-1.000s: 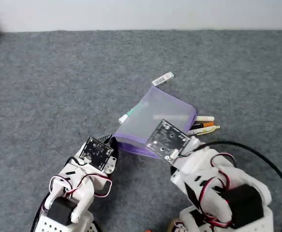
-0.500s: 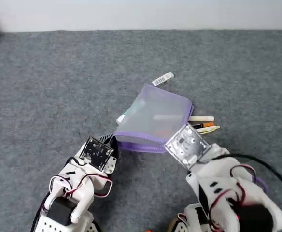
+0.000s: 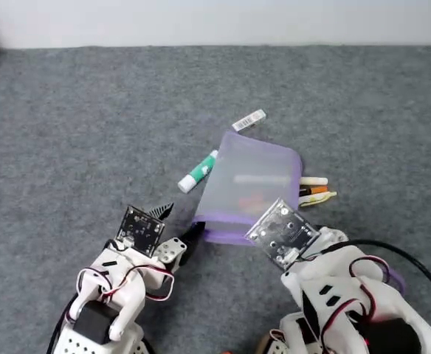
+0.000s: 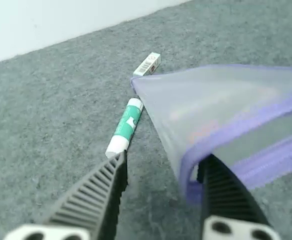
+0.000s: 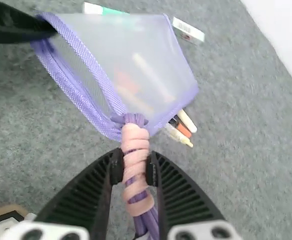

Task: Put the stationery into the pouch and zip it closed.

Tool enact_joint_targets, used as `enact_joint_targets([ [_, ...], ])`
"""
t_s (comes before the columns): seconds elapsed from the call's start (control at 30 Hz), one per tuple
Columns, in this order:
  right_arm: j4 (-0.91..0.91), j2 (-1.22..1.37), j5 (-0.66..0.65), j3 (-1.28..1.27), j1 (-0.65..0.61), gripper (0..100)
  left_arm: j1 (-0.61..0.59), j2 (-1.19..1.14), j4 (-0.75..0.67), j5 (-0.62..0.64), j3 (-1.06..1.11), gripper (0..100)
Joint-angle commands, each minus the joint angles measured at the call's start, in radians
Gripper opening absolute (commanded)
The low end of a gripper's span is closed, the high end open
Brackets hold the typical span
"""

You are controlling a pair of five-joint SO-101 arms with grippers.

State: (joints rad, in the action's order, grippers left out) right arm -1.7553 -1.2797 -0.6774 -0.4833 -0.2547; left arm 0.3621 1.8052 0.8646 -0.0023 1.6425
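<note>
My left pincer [image 4: 163,161] was released, jaws spread wide, low over the grey carpet [image 3: 75,110], with one jaw right by the pouch's near corner. A green-and-white marker [image 3: 198,171] lay flat on the carpet just beside the pouch, outside it. The pouch [image 3: 254,183] was translucent with a purple edge, raised and tilted, its thick purple edge toward my arms; pale and orange shapes showed through its wall. A small white barcode tag [image 3: 249,119] lay just past its far corner. Pens [image 3: 315,189], white, orange and yellow, stuck out at its right side; I couldn't tell whether they were inside or under it. My right pincer [image 5: 134,159] was clenched on the pink-and-purple pull cord [image 5: 135,142] at the pouch's corner, wrist high.
</note>
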Motion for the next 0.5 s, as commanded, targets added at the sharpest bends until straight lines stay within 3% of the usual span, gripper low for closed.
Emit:
enact_joint_targets([
  [0.0, -0.035, -0.001, -0.009, 0.048, -0.031, 0.9, 0.009, 0.005, -0.049, 0.015, 0.007, 23],
  [0.17, -0.035, -0.001, -0.011, 0.048, -0.031, 0.9, 0.087, 0.005, -0.054, 0.015, 0.012, 22],
  [0.3, -0.035, -0.001, -0.011, 0.048, -0.031, 0.9, 0.107, 0.005, -0.06, 0.012, 0.012, 14],
  [0.47, -0.035, -0.001, -0.044, 0.048, -0.031, 0.9, 0.098, 0.005, -0.158, -0.086, 0.038, 7],
])
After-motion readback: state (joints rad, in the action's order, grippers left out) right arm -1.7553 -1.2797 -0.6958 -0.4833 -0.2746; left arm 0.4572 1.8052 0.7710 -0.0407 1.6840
